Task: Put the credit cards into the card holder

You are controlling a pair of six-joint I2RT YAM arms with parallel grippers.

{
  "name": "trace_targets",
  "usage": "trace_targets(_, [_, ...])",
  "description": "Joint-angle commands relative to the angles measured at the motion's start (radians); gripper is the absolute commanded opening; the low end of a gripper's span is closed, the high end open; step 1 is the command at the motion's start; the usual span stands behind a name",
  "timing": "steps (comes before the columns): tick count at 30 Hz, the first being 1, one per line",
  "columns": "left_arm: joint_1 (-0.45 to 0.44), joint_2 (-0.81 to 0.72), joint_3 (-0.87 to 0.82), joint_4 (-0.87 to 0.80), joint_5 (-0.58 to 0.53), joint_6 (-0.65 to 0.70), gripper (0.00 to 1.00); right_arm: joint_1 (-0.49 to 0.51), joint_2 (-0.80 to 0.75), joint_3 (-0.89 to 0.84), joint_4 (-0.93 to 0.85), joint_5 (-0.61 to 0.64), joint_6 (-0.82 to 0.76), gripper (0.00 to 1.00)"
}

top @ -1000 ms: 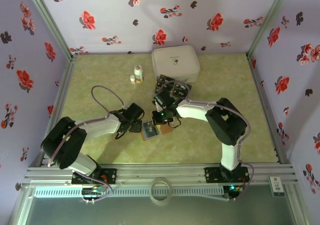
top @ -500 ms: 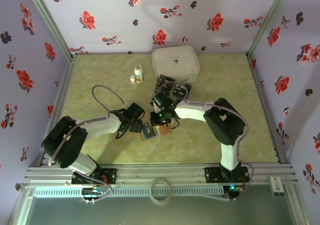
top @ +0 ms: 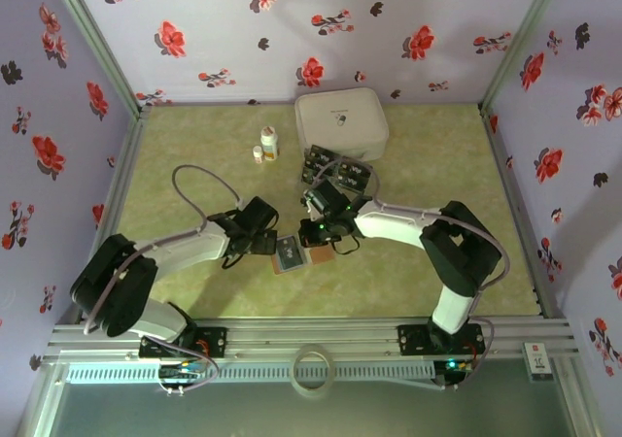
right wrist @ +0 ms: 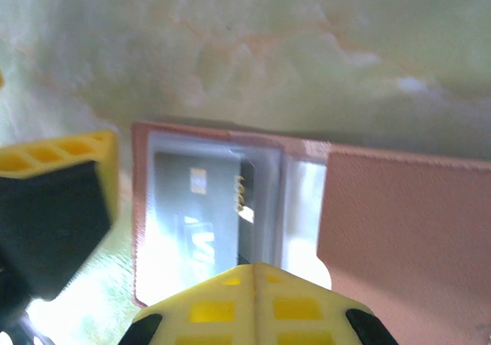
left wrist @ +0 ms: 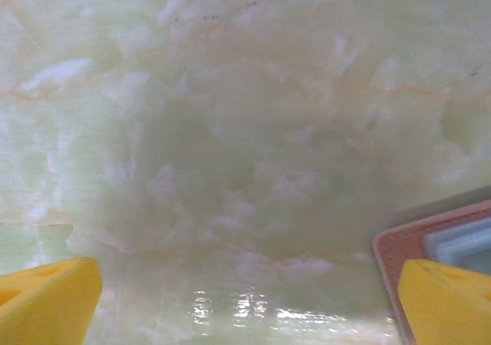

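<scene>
Gaping card holder [right wrist: 399, 230] w/ card [right wrist: 196, 222] inside

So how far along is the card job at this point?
Done: one credit card sits in the card holder's grey pocket. In hand: the shut right gripper hangs over that card, the open left gripper at the holder's edge. Left: the other credit cards, lying beside the white case.

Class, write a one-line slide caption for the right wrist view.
Shut right gripper over the open card holder, a dark credit card lying in its grey inner section.
</scene>
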Motion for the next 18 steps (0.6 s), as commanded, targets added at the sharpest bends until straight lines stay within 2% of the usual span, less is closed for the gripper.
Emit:
trace_targets(1, [-0.002, -0.049, -0.035, -0.028, 0.034, -0.037, 1.0, 0.009, -0.031, -0.04, 0.02, 0.016, 0.022, 0.03])
trace_targets(7, [-0.039, -0.067, -0.068, -0.029, 0.038, -0.079, 1.0, 0.023, -0.033, -0.064, 0.04, 0.01, 0.034, 0.03])
trace_targets(18, [-0.083, 0.006, -0.08, 0.014, 0.034, -0.115, 1.0, 0.044, -0.012, -0.074, 0.068, 0.006, 0.05, 0.02])
